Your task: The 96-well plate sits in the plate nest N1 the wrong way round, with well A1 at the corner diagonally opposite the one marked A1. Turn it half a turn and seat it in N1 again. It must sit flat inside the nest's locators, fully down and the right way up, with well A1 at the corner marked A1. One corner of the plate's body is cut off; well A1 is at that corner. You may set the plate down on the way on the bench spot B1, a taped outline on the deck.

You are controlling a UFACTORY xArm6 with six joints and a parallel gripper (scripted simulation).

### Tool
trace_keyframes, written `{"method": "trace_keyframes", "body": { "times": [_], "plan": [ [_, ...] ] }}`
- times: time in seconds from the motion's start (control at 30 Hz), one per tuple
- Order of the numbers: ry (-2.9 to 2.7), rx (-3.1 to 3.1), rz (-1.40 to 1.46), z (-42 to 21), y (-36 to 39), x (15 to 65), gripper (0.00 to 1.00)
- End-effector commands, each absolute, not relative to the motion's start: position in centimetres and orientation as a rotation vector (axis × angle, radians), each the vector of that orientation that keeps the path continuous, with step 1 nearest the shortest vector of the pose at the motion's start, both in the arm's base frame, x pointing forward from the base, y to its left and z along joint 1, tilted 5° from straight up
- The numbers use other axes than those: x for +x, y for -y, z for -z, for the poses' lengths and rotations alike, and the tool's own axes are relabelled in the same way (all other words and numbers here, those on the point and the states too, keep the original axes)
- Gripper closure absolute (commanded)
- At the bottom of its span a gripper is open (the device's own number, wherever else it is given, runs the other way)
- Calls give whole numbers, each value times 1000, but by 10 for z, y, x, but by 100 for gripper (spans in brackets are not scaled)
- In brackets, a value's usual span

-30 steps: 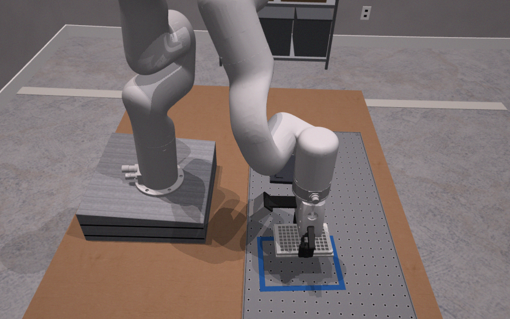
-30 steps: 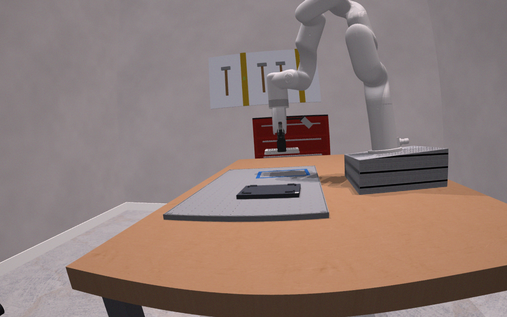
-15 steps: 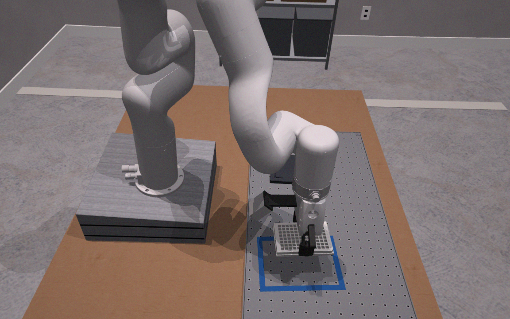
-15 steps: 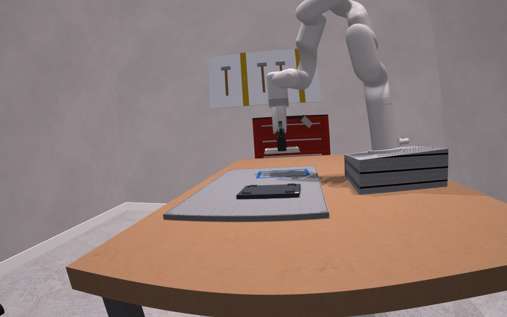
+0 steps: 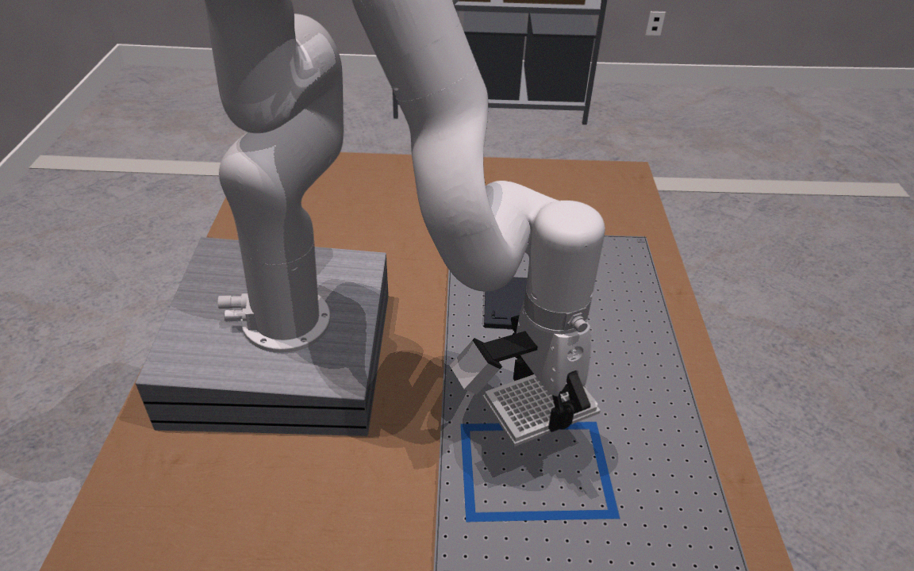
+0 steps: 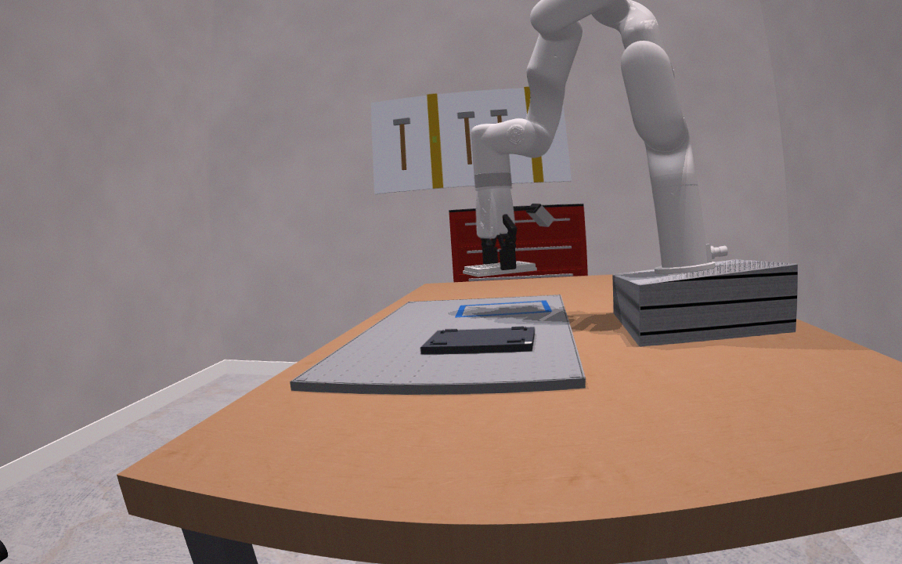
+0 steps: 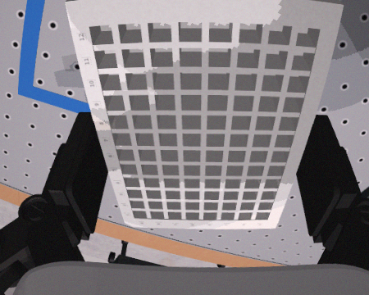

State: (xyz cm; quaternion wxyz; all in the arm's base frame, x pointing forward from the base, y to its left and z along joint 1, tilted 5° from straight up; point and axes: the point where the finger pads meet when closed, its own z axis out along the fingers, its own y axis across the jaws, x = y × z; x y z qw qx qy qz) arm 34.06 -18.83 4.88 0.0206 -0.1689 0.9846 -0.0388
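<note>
The 96-well plate (image 5: 531,408) is pinched across its two long sides by the gripper (image 7: 198,170), jaws spread wide and stopped against it, and it is carried level and well side up in the air, clear of the perforated deck (image 5: 666,397). Seen from above, it is held askew to the deck's edges, over the far edge of the blue taped outline B1 (image 5: 542,512), where its shadow is cast. The black plate nest N1 (image 6: 479,340) is seen apart from it on the deck, with nothing seated in it.
</note>
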Motion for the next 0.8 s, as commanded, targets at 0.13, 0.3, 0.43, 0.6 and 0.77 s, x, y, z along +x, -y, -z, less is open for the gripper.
{"method": "trace_keyframes", "body": {
  "times": [0.13,0.3,0.43,0.6,0.77],
  "plan": [
    [-2947,-967,124,-50,160,347,100],
    [-2898,-1115,127,-50,150,349,100],
    [-2822,-1307,130,-49,137,351,100],
    [-2710,-1541,133,-49,120,354,100],
    [-2578,-1765,136,-49,104,357,100]
  ]
}}
